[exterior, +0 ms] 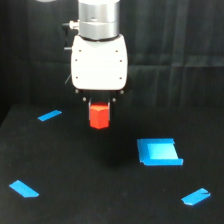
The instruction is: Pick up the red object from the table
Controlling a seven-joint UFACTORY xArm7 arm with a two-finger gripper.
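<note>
The red object (99, 117), a small red-orange hexagonal block, hangs straight below the white gripper body in the upper middle of the exterior view. My gripper (99, 106) is shut on its top part, and the short dark fingers barely show against the dark background. The block appears to hang a little above the black table (75, 165), though the gap beneath it is hard to make out.
A blue square patch (159, 151) lies on the table toward the exterior view's right. Blue tape strips lie at the left back (49, 115), the left front (24, 188) and the right front (196, 197). A black curtain hangs behind the table.
</note>
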